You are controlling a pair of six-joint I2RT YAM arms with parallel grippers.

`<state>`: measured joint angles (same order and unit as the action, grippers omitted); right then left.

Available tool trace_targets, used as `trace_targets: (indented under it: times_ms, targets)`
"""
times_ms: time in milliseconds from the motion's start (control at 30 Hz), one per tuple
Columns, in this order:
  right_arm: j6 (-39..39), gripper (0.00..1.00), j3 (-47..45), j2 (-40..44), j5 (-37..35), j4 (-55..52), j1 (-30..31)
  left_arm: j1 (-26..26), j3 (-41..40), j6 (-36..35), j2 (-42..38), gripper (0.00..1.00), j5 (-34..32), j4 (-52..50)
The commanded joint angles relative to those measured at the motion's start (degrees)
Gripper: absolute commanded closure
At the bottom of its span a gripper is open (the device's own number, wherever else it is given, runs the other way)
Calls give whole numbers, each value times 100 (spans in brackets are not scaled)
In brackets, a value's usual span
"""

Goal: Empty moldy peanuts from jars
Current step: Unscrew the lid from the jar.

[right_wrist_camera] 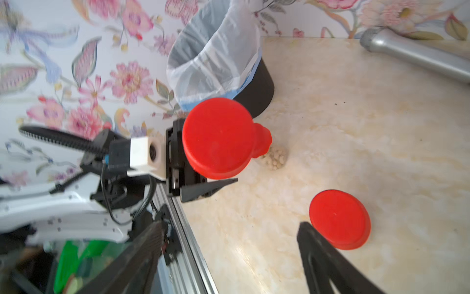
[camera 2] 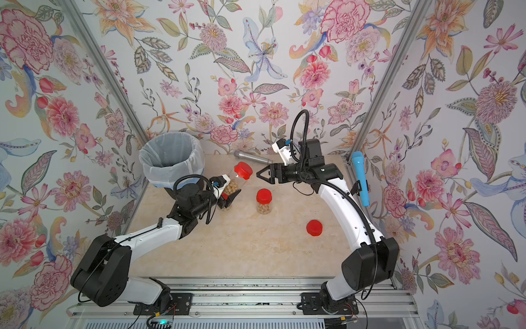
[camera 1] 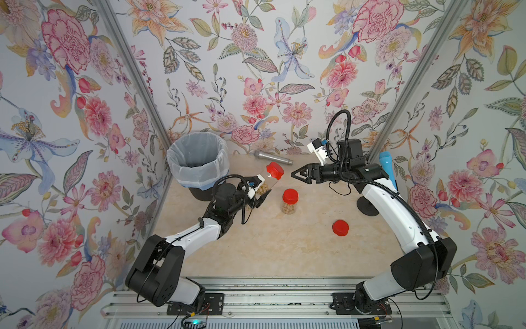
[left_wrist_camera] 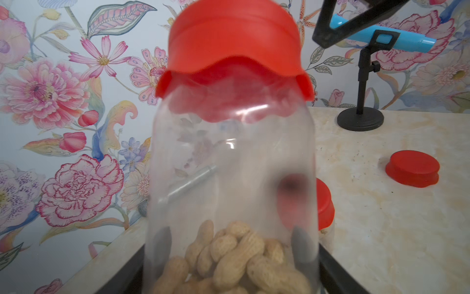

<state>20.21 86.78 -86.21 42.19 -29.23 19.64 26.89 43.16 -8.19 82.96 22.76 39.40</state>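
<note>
At the back left corner a bin [camera 1: 182, 171] is set, its bag mouth open. Just beside it a jar [camera 1: 269, 182] is gripped around its lower body by the left gripper [camera 1: 262, 189], the jaws closed on the clear wall. It is held tilted above the table [camera 1: 284, 250], with its lid [camera 1: 275, 170] aimed at the right gripper [camera 1: 293, 174]. The peanuts [left_wrist_camera: 229, 254] are heaped at the jar's bottom. A second jar [camera 1: 289, 205] is seen upright and capped near the middle.

The right gripper is held just short of the lid, jaws spread and empty. The lid is best enclosed squarely before any turning, with the jar clamped firmly. Open room is found between the arms. A loose lid [camera 1: 340, 228] and a blue microphone [camera 1: 387, 168] at the right edge should be avoided.
</note>
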Motion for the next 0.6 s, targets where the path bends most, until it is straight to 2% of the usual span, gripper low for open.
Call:
trace_targets:
  times_ms: [0,67,233,567]
  targets:
    - [2780,16,-891,446,-938,1628,273,-8,-99,-181,-78,64,-494,403]
    - [3300,16,-1160,552,-1172,2000,482,23,-141,-199,-70,64,-566,488]
    - [3096,15,-1090,526,-1419,2265,759,38,-172,-131,-10,64,-510,560]
    - [2916,12,-739,187,-1523,2229,760,174,-132,-183,-16,65,-528,483]
